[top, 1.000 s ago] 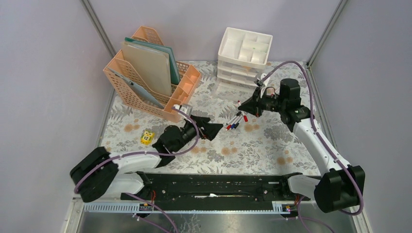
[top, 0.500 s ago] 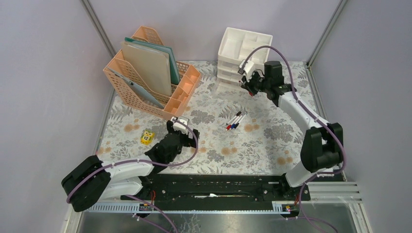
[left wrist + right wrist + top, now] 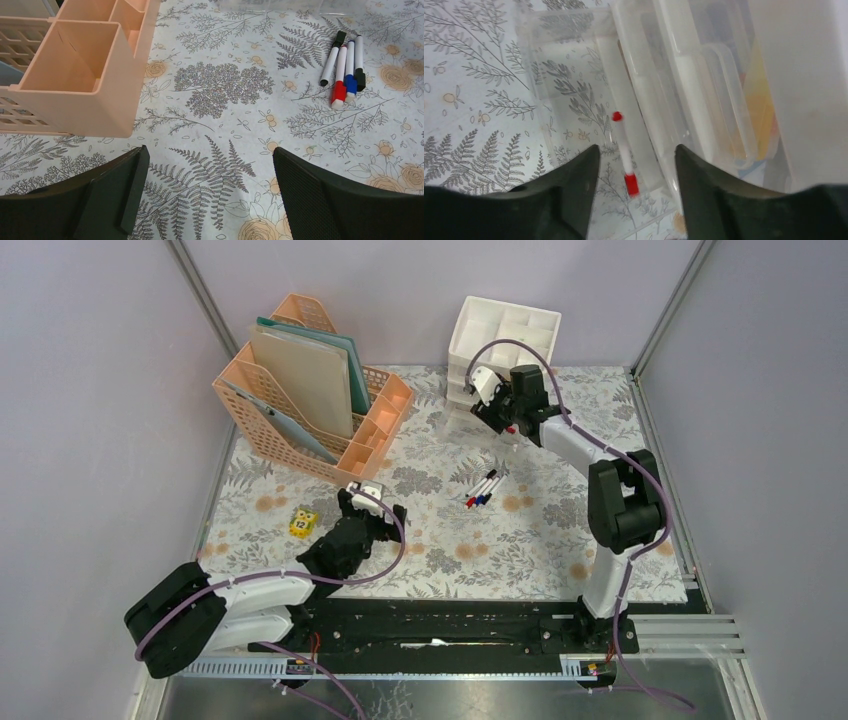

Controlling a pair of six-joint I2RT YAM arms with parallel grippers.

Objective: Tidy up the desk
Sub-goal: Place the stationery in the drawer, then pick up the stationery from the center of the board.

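The desk [image 3: 560, 530] carries a pale cloth with fern and flower print. My right gripper [image 3: 636, 148] hangs open over the pulled-out clear bottom drawer [image 3: 574, 75] of the white drawer unit [image 3: 503, 338]. A white marker with red ends [image 3: 624, 152] lies loose in that drawer, below the gap between the jaws and touching neither. From above, the right gripper [image 3: 487, 412] is at the unit's front. Four more markers [image 3: 483, 488] lie side by side mid-desk, also visible as markers [image 3: 344, 65] from the left wrist. My left gripper [image 3: 209, 152] is open and empty above bare cloth.
A peach file rack [image 3: 310, 390] with folders stands at the back left; its small front compartments [image 3: 75, 70] are just beyond my left gripper [image 3: 378, 508]. A yellow die [image 3: 304, 523] lies near the left edge. A black rail [image 3: 440, 625] runs along the near edge.
The right arm swung from the markers mid-desk back to the drawer unit carrying the red-ended marker, then opened and let it drop into the drawer. The left gripper drew back towards the rack.
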